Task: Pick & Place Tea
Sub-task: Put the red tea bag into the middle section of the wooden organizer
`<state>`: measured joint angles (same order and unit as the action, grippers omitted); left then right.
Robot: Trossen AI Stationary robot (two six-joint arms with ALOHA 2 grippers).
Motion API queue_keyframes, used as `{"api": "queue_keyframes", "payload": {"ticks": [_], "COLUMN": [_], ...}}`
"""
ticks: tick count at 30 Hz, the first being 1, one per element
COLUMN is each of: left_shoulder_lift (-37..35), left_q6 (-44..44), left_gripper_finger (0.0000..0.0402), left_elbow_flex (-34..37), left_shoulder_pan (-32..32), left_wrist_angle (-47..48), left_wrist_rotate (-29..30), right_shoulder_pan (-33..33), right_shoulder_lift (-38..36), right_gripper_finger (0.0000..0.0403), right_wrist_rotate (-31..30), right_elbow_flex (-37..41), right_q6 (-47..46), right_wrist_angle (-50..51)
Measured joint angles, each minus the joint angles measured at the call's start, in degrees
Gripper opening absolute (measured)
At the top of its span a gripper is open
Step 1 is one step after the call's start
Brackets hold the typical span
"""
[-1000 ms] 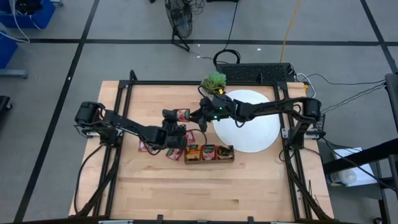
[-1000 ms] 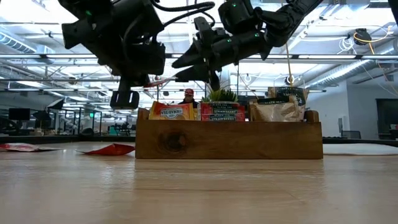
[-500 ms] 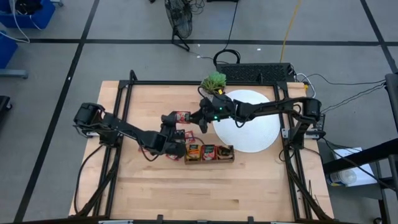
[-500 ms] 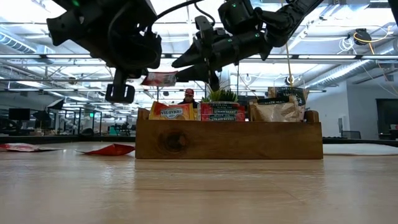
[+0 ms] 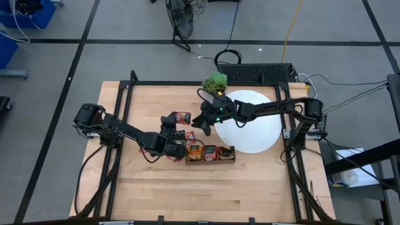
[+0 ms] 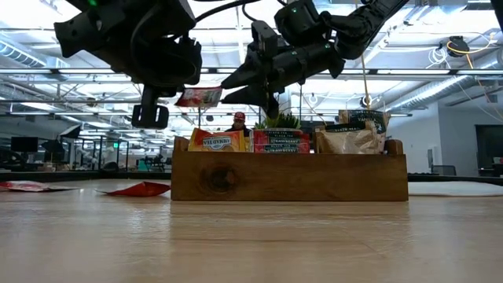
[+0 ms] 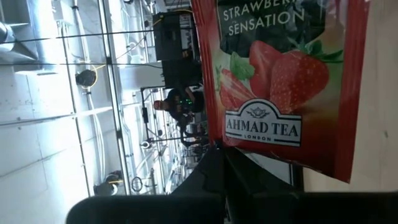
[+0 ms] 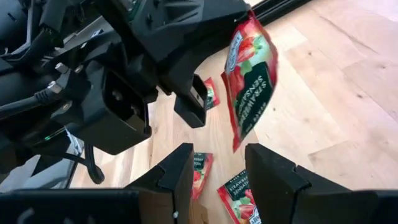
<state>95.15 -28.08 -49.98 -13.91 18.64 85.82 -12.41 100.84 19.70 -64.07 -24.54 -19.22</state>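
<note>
The left gripper (image 5: 175, 122) hangs above the table with its fingers pressed together on one red strawberry tea sachet (image 5: 182, 117), pinched by an edge; the left wrist view shows the sachet's strawberry print (image 7: 280, 81) close in front of the fingers. Just beside it, on the far side of the sachet, the right gripper (image 5: 201, 122) hovers with its two fingers (image 8: 180, 171) spread apart and nothing between them; in the right wrist view the held sachet (image 8: 250, 78) dangles ahead of those open fingers. Below and a little nearer than both grippers stands one wooden tray (image 6: 289, 178) with three compartments, holding upright sachets: an orange-yellow one (image 6: 214, 141) at one end, a red one (image 6: 281, 141) in the middle and pale ones (image 6: 350, 137) at the other end. Under the left gripper several loose red sachets lie flat on the table; the low view shows two (image 6: 135, 189), and the right wrist view shows three (image 8: 202, 173). Behind the right gripper stands one potted plant (image 5: 215, 81) beside one white disc (image 5: 253, 134).
</note>
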Motion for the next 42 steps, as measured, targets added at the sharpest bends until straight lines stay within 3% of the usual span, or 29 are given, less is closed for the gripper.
{"api": "queue_keyframes", "payload": {"ticks": [10,21,25,30,32,38,42], "left_shoulder_lift": [0.0,0.0,0.0,0.0,0.0,-1.4,-6.3], "left_q6": [-2.5,-9.5,-9.5,-9.3,-8.3,3.9,11.6], "left_gripper_finger": [0.0000,0.0000,0.0000,0.0000,0.0002,0.0027,0.0041], "left_elbow_flex": [0.0,0.0,0.0,0.0,0.0,0.0,0.0], "left_shoulder_pan": [-2.5,-2.7,-2.6,-2.6,-2.6,-3.8,-6.0], "left_wrist_angle": [-5.3,-13.0,-12.9,-12.9,-12.9,-11.9,-7.9], "left_wrist_rotate": [-0.5,-2.3,-1.7,-1.4,-1.5,-11.4,-19.8], "right_shoulder_pan": [0.1,1.3,1.3,1.5,2.1,4.5,6.5], "right_shoulder_lift": [0.0,0.0,0.0,0.0,0.0,-0.3,-2.6], "right_gripper_finger": [0.0130,0.0124,0.0094,0.0018,0.0006,0.0001,0.0001], "right_wrist_rotate": [-4.6,-4.6,-4.5,-2.9,-3.0,-3.3,-9.8], "right_elbow_flex": [0.0,0.0,0.0,0.0,0.8,2.1,2.1], "right_q6": [2.2,3.0,3.3,7.7,9.5,12.0,16.4], "right_wrist_angle": [-1.8,-4.0,-4.0,-3.7,-5.1,-9.7,-4.8]}}
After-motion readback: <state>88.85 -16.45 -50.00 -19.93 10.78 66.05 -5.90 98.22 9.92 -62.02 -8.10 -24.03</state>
